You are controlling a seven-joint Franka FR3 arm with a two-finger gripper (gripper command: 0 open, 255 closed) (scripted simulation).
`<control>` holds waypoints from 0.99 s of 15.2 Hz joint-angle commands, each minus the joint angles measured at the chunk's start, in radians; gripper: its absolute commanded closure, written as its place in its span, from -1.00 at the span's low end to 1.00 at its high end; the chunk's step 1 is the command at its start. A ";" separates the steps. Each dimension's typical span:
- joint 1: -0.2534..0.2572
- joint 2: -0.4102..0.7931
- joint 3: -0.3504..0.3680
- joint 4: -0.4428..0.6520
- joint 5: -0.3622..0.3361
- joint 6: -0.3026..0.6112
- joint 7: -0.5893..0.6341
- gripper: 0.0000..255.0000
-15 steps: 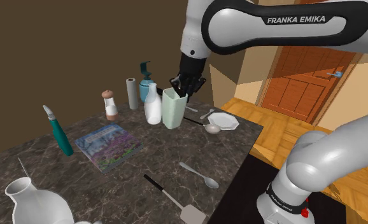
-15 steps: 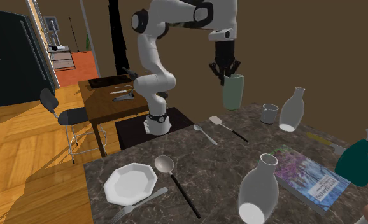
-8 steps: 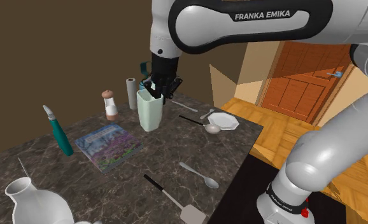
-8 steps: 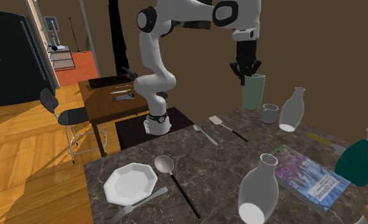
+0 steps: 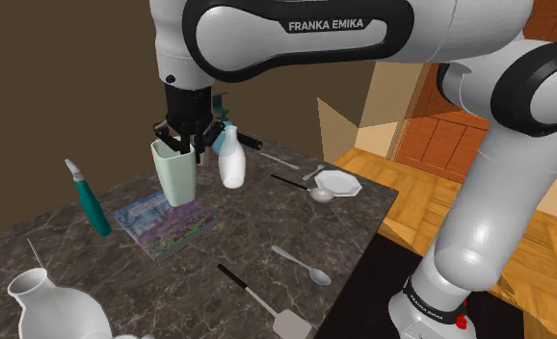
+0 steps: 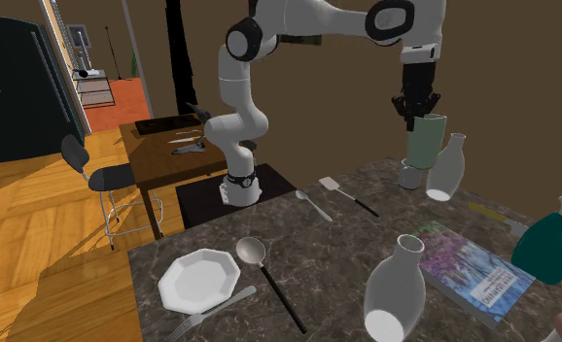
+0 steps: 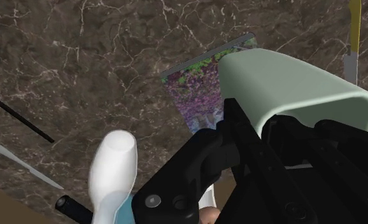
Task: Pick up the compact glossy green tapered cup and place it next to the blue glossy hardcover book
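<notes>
Clasped at its rim by the black two-finger hand [image 5: 185, 144], the glossy pale-green tapered cup [image 5: 175, 179] is held aloft at the blue hardcover book's [image 5: 164, 224] twelve o'clock in the shoulder view, so only the setting-down is judged left.

Look over your counter [image 5: 257, 226]. A white plate [image 5: 338, 181] sits at the corner nearest the wooden door [image 5: 460, 125], with a ladle [image 5: 321, 194] and a fork [image 5: 314, 172] just beside it. A white bottle [image 5: 231, 162] stands upright near the back edge. A spoon [image 5: 301, 265] and a black-handled spatula [image 5: 288, 323] lie by the front edge. A white vase [image 5: 45, 308] fills the near corner, and a teal spray bottle stands behind it. You'll also spot a grey mug [image 6: 410, 175].
</notes>
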 commanded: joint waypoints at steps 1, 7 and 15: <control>0.042 0.107 0.021 0.117 -0.075 -0.040 0.058 1.00; 0.184 0.329 0.012 0.368 -0.217 -0.120 0.140 1.00; 0.149 0.304 0.013 0.223 -0.206 0.000 0.156 1.00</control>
